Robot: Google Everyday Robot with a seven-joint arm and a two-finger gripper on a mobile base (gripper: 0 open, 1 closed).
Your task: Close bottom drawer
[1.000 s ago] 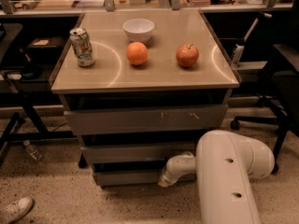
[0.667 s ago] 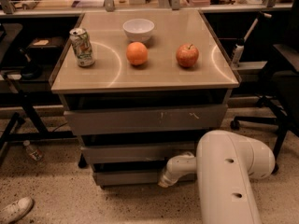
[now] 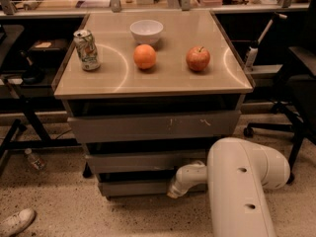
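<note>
Speckled floor [image 3: 64, 206] fills the lower part of the frame, and a cluttered bench runs across the top edge behind the desk [image 3: 163, 83]. The desk's tan top spans the middle of the frame, with its front edge running level from left to right. On it, a can [image 3: 87, 49] stands upright near the left edge and a white bowl [image 3: 146, 31] sits toward the back. An orange [image 3: 145, 57] and an apple [image 3: 198, 59] lie side by side nearer the front. The orange is close in front of the bowl, and all four are well apart from the front edge.

Three drawers stack under the top. The top drawer [image 3: 153, 126] has white scratches on its front, and the middle drawer [image 3: 145, 161] lies below it. The bottom drawer [image 3: 138, 188] sits lowest, just above the floor in the lower centre, with a dark gap showing above its front panel.

The white arm [image 3: 242, 186] rises from the lower right and bends left. Its end effector [image 3: 174, 192] sits at the right end of the bottom drawer's front, touching it or just beside it. Whether it is open or closed cannot be told, and it holds nothing that can be seen.

Bare floor lies open in front of the drawers at lower centre and left. A shoe [image 3: 15, 222] sits in the lower left corner and a bottle [image 3: 34, 159] lies near black frame legs at the left. A chair [image 3: 296, 83] stands close to the desk's right edge.
</note>
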